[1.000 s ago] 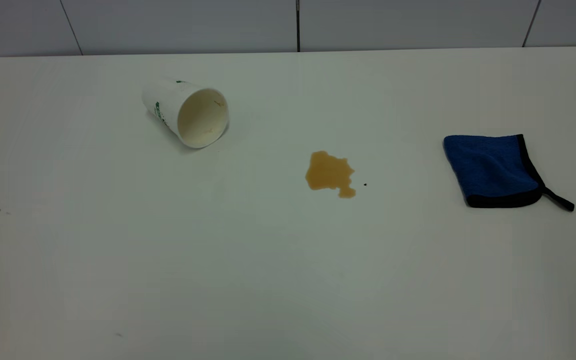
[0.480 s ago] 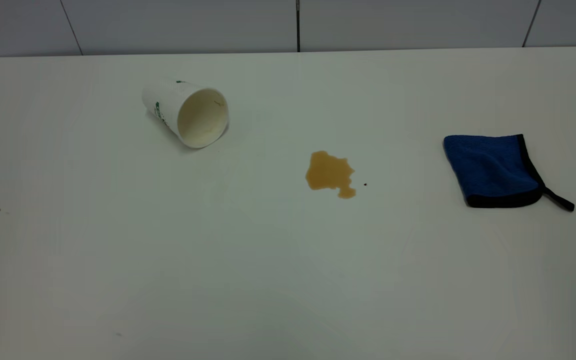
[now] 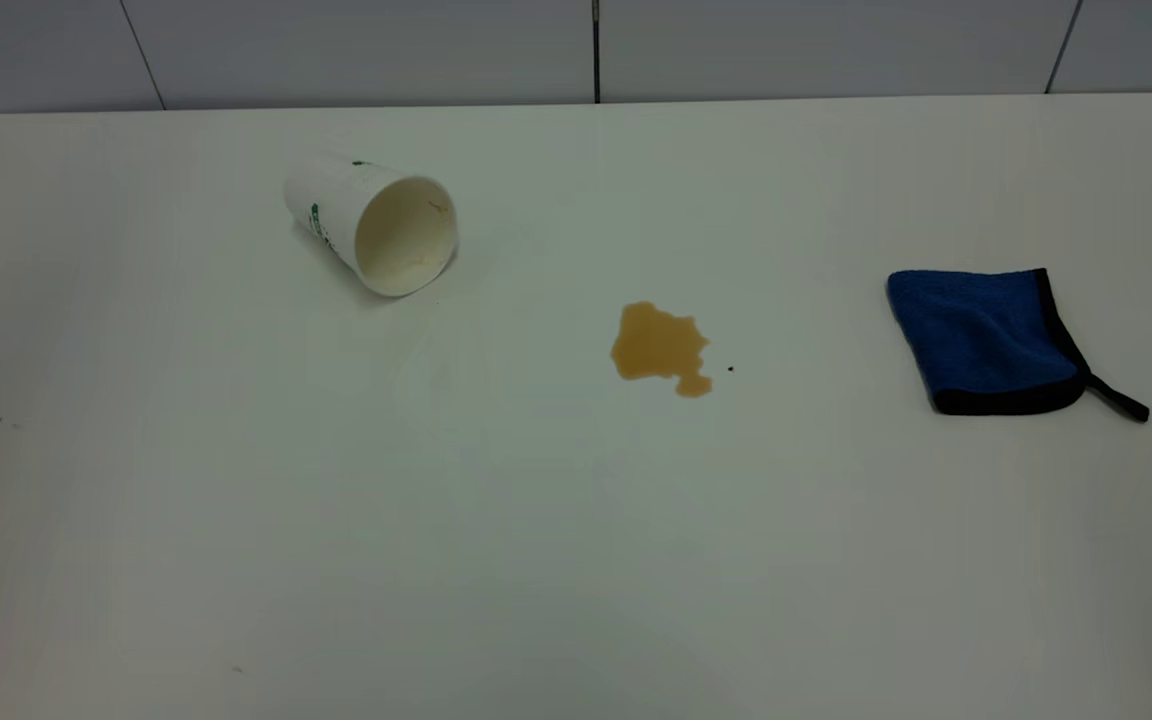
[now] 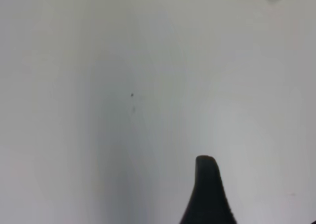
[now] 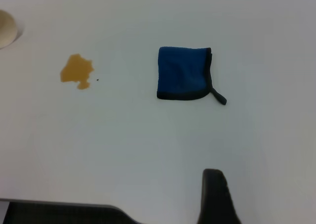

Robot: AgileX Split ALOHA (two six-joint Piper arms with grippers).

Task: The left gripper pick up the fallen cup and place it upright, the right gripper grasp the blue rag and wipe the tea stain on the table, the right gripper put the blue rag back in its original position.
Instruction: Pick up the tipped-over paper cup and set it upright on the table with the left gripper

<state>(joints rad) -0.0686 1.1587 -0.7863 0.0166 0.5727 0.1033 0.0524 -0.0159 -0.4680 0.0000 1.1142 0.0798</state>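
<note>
Cup (image 3: 373, 222) on its side, far left of bench (image 3: 576, 560), mouth toward me. Tea stain (image 3: 660, 347) mid-bench. Blue rag (image 3: 986, 340) flat at right, untouched. I see one finger of left claw (image 4: 207, 192) and right claw (image 5: 217, 197); left open, right grip state unclear. Left arm has started moving.

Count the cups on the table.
1. The cup lies on its side on the table, left of the tea stain. None seem hidden.
</note>
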